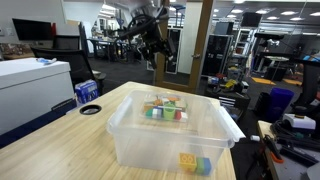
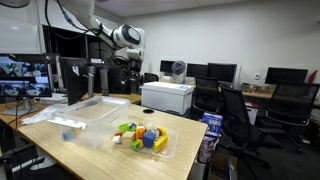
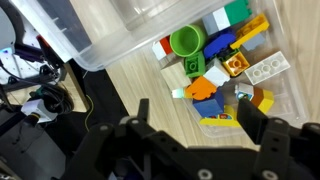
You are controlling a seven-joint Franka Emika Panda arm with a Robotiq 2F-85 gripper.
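My gripper [image 3: 195, 115] is open and empty, raised well above the table in both exterior views [image 1: 153, 50] [image 2: 123, 68]. In the wrist view it hangs over a pile of coloured toy blocks [image 3: 215, 60] lying on a shallow clear tray [image 3: 285, 95]; a blue block and a yellow piece are nearest. The block pile also shows in both exterior views [image 1: 165, 110] [image 2: 140, 136]. A clear plastic bin [image 1: 130, 135] [image 2: 85, 112] stands beside the pile and holds a yellow and a blue block [image 1: 195, 164].
The wooden table [image 1: 60, 145] carries a black ring [image 1: 91, 109], and a blue container [image 1: 88, 92] stands beside the table. A white cabinet [image 1: 30, 90], a white machine [image 2: 167, 97] and office chairs [image 2: 235, 115] stand around the table.
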